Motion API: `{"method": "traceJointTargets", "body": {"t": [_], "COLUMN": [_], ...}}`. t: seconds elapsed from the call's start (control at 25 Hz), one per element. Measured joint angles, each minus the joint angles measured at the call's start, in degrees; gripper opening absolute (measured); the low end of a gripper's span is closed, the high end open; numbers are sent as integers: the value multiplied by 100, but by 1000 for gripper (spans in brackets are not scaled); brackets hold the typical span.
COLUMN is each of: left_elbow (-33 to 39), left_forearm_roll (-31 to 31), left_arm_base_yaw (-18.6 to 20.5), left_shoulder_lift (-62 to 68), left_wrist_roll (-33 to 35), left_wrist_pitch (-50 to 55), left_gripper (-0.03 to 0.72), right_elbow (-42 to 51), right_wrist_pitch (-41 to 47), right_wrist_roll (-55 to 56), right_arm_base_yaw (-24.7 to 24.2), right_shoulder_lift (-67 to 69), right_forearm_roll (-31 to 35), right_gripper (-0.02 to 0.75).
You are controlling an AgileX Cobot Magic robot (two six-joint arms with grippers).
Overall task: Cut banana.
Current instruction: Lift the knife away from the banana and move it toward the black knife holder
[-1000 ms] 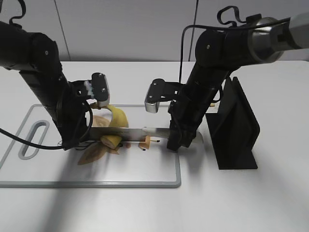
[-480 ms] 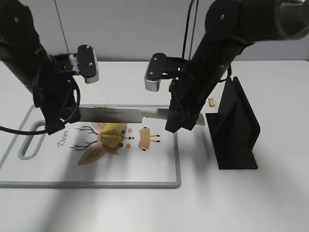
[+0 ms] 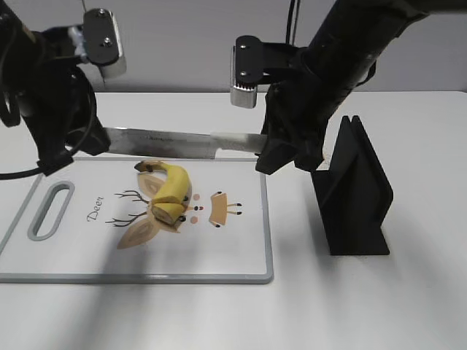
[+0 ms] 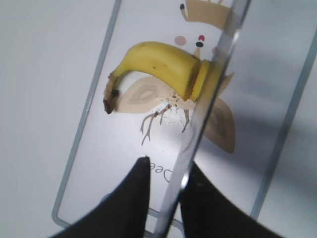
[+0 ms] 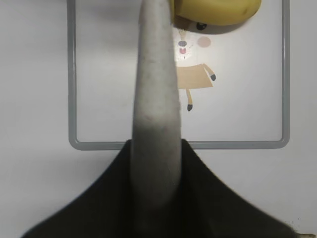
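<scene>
The banana [image 3: 172, 188] lies on the white cutting board [image 3: 233, 255], over the printed deer. A thin slice [image 3: 165, 214] sits cut at its near end. The banana also shows in the left wrist view [image 4: 158, 62] and at the top of the right wrist view [image 5: 218, 10]. A long knife [image 3: 164, 141] hangs level above the banana, clear of it. My right gripper [image 3: 273, 157] is shut on its pale handle [image 5: 153, 99]. My left gripper [image 3: 79, 148] is opening around the blade [image 4: 213, 94] near its tip, its jaws [image 4: 167, 166] on either side.
A black knife stand [image 3: 357, 189] is on the table right of the board. The board has a slot handle [image 3: 49, 211] at its left end. Bare white table lies in front and to the right.
Both arms have risen, lifting the knife from down at the banana's near end to well above it. The whole banana and its cut slice now show.
</scene>
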Motion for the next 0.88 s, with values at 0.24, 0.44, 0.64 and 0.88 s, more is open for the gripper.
{"method": "traceJointTargets", "body": {"t": [0.24, 0.44, 0.64, 0.88], "left_elbow": [0, 0, 0, 0], "left_forearm_roll": [-9, -17, -47, -22], "left_arm_base_yaw": [11, 11, 11, 44], "left_shoulder_lift": [-310, -488, -789, -1070], "left_wrist_roll": [-104, -109, -111, -229], "left_wrist_pitch": [-36, -30, -23, 140], "left_gripper": [437, 506, 609, 632], "right_elbow": [0, 0, 0, -364], "right_wrist_pitch": [312, 432, 511, 772], "right_wrist_roll": [-193, -221, -25, 581], "right_arm_base_yaw": [-18, -29, -29, -29], "right_shoulder_lift": [-164, -217, -228, -228], "right_forearm_roll": [-14, -8, -14, -113], "right_gripper": [176, 176, 172, 170]}}
